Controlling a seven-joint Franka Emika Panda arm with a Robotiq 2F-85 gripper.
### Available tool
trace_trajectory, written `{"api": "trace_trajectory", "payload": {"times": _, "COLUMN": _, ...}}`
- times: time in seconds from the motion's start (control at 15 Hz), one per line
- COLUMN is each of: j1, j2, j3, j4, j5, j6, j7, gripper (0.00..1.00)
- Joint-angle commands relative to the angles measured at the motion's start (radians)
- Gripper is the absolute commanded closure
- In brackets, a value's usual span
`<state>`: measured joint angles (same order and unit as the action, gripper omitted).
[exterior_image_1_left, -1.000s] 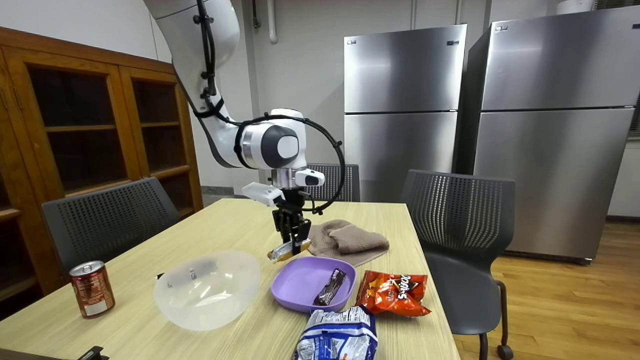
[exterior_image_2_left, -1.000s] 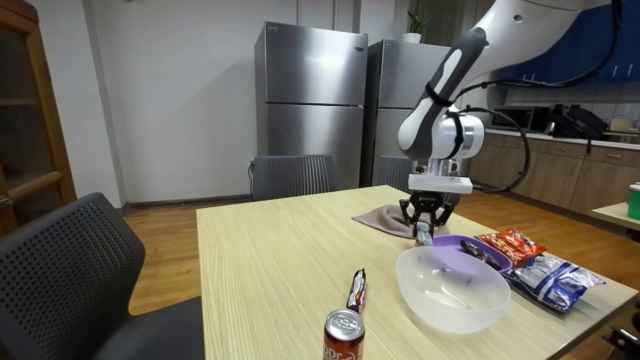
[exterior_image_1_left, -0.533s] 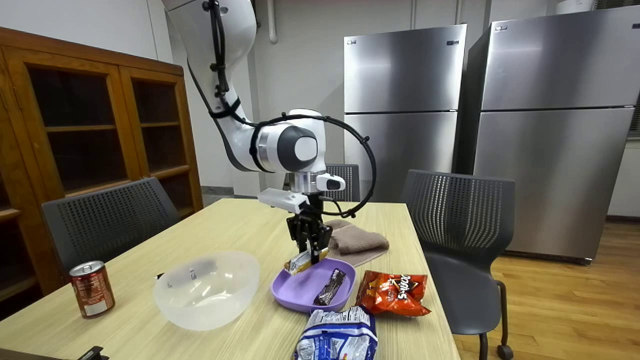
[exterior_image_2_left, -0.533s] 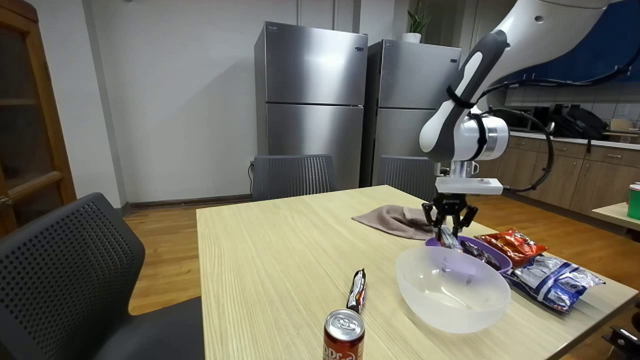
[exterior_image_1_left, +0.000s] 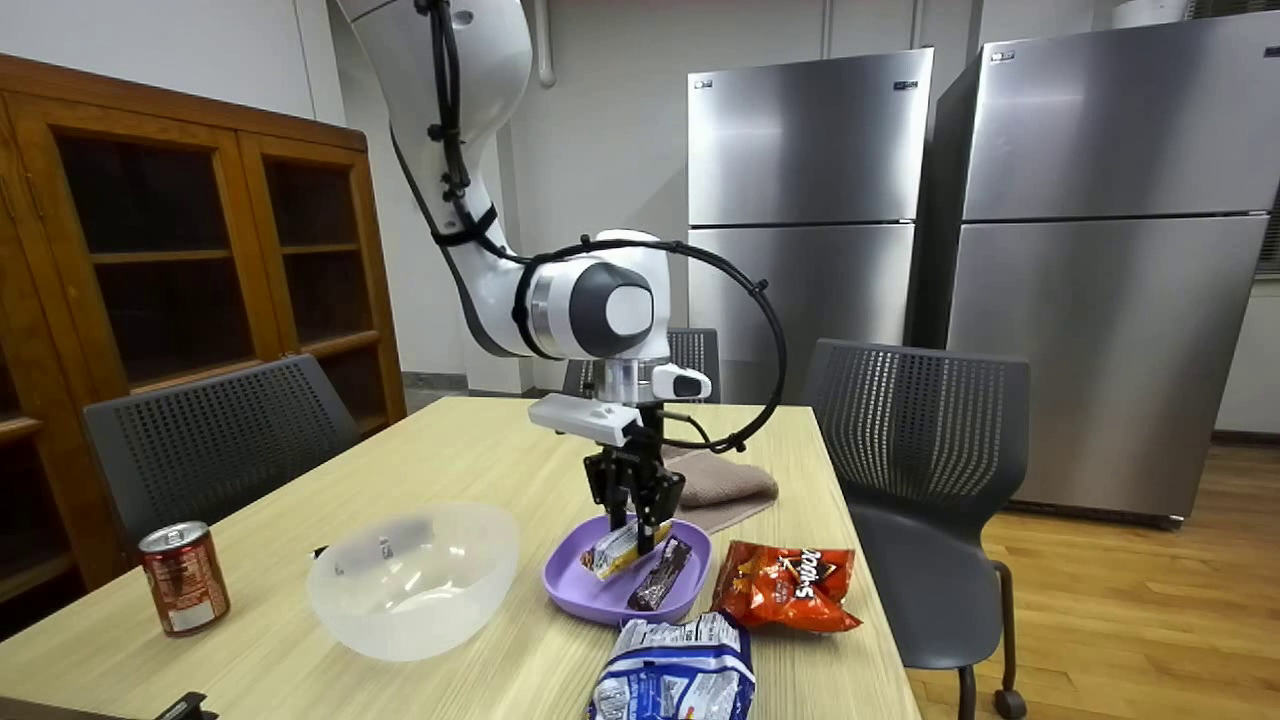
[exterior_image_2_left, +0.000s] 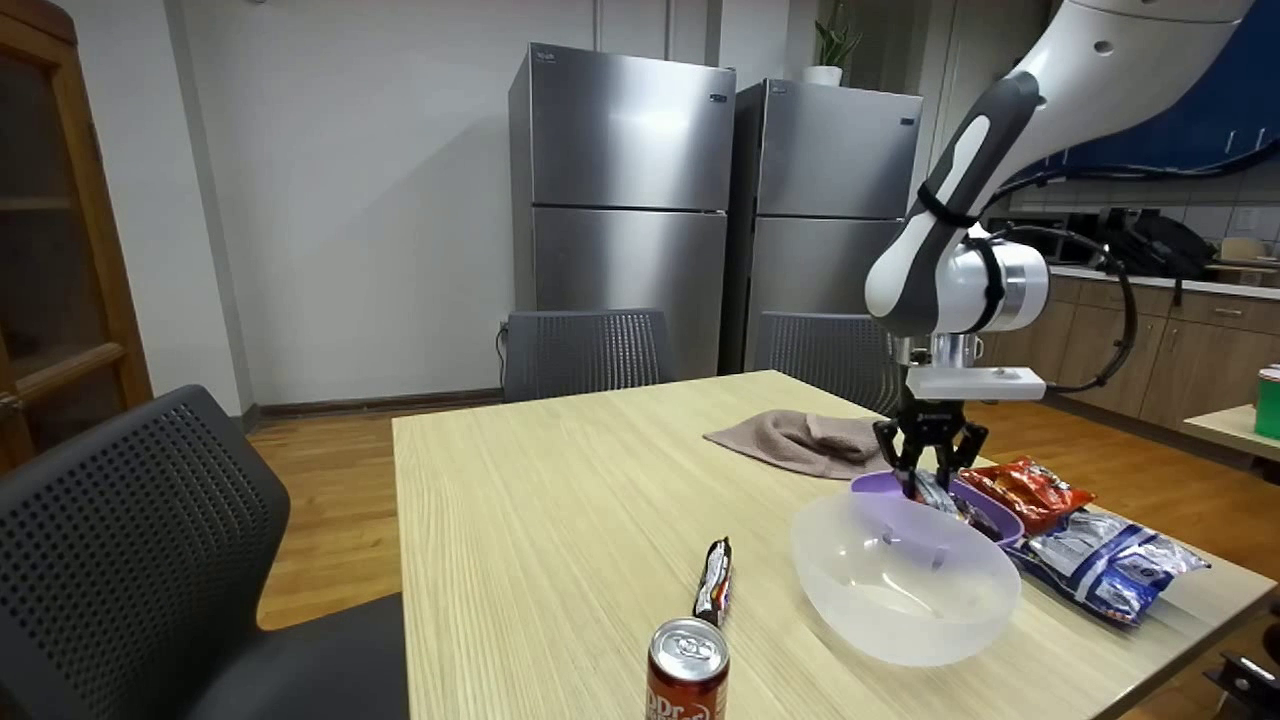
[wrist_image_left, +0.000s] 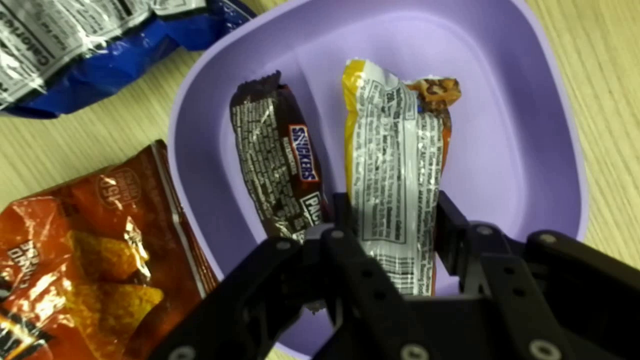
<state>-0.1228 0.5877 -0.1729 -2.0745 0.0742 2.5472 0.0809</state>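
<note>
A snack bar (wrist_image_left: 395, 150) in a silver, yellow and orange wrapper lies lengthwise between the fingers of my gripper (wrist_image_left: 394, 215), which press on both its sides. In an exterior view the gripper (exterior_image_1_left: 632, 530) reaches down inside the rim of the purple plate (exterior_image_1_left: 572, 592), and the bar (exterior_image_1_left: 606, 556) is low over its floor. Whether it touches the plate I cannot tell. A dark brown Snickers bar (wrist_image_left: 272, 155) lies in the plate just left of the left finger in the wrist view; that finger hides its lower part. In an exterior view the translucent bowl (exterior_image_2_left: 905, 590) partly covers the plate (exterior_image_2_left: 874, 483).
A red Doritos bag (exterior_image_1_left: 790, 585) and a blue and silver bag (exterior_image_1_left: 680, 670) lie close by the plate. Behind it is a crumpled brown towel (exterior_image_1_left: 718, 488). A red soda can (exterior_image_2_left: 688, 665) and another dark wrapped bar (exterior_image_2_left: 714, 580) are left of the bowl in the exterior views. Chairs surround the table.
The arm has carried the wrapped bar from beside the plate, across its rim and down into it, near the Snickers bar. The grip stayed the same; the other objects have not moved.
</note>
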Motion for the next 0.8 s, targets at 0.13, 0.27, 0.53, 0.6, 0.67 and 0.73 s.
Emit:
{"api": "trace_trajectory", "payload": {"times": 0.13, "j1": 0.001, "j2": -0.011, "j3": -0.001, "j4": -0.020, "j5": -0.033, "j6": 0.006, "j7": 0.010, "gripper": 0.34}}
{"api": "trace_trajectory", "payload": {"times": 0.27, "j1": -0.002, "j2": -0.014, "j3": 0.002, "j4": -0.019, "j5": -0.027, "j6": 0.004, "j7": 0.010, "gripper": 0.27}}
{"api": "trace_trajectory", "payload": {"times": 0.53, "j1": 0.003, "j2": -0.039, "j3": 0.003, "j4": -0.020, "j5": -0.035, "j6": -0.006, "j7": 0.002, "gripper": 0.00}}
{"api": "trace_trajectory", "payload": {"times": 0.6, "j1": 0.009, "j2": -0.050, "j3": 0.003, "j4": -0.026, "j5": -0.041, "j6": 0.000, "j7": 0.003, "gripper": 0.00}}
{"api": "trace_trajectory", "payload": {"times": 0.67, "j1": 0.012, "j2": -0.057, "j3": 0.006, "j4": -0.027, "j5": -0.042, "j6": -0.003, "j7": 0.003, "gripper": 0.00}}
{"api": "trace_trajectory", "payload": {"times": 0.73, "j1": 0.009, "j2": -0.084, "j3": 0.011, "j4": -0.040, "j5": -0.044, "j6": -0.012, "j7": -0.009, "gripper": 0.00}}
